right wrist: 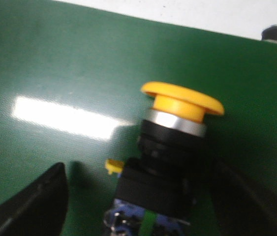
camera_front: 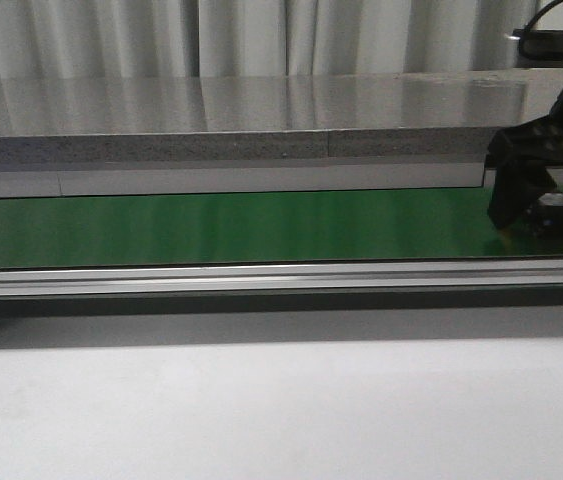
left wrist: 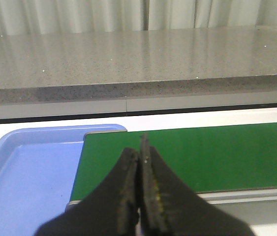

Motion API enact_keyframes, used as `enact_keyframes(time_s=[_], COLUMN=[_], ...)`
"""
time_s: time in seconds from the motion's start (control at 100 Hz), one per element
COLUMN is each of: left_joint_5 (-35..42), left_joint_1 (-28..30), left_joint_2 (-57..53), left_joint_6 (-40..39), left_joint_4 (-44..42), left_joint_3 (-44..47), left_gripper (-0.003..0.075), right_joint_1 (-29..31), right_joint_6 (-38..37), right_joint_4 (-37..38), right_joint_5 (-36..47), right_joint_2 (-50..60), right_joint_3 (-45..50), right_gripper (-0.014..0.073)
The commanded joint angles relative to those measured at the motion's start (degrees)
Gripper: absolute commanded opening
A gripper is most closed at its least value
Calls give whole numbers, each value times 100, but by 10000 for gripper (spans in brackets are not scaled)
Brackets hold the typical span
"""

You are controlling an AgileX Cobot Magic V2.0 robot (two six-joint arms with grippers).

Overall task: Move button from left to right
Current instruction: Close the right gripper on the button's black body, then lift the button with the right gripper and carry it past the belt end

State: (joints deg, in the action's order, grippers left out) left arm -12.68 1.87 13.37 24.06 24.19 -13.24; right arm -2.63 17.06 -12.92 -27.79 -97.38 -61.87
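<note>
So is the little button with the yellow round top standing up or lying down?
Lying down. In the right wrist view the yellow-headed black push-button rests on its side on the green belt, head pointing sideways, between the open right gripper fingers.

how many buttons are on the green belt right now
1. The button lies on the green belt at its right end, between the open fingers of the right gripper. No others show, though the gripper hides some belt.
</note>
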Motion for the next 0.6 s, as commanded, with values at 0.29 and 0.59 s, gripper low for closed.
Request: enact_keyframes(time_s=[0.29,0.59], left_joint_5=[381,381], left_joint_1=[-39,-39], left_joint_2=[41,41], left_joint_6=[-4,-4], left_joint_4=[66,66], left_joint_3=[-163,-163], left_gripper=[-21,-21], right_joint_1=[30,432], right_joint_6=[35,35], right_joint_4=[33,531], right_joint_5=[-220,-847], right_joint_2=[290,528], right_joint_3=[-275,-1193], right_gripper=[149,151])
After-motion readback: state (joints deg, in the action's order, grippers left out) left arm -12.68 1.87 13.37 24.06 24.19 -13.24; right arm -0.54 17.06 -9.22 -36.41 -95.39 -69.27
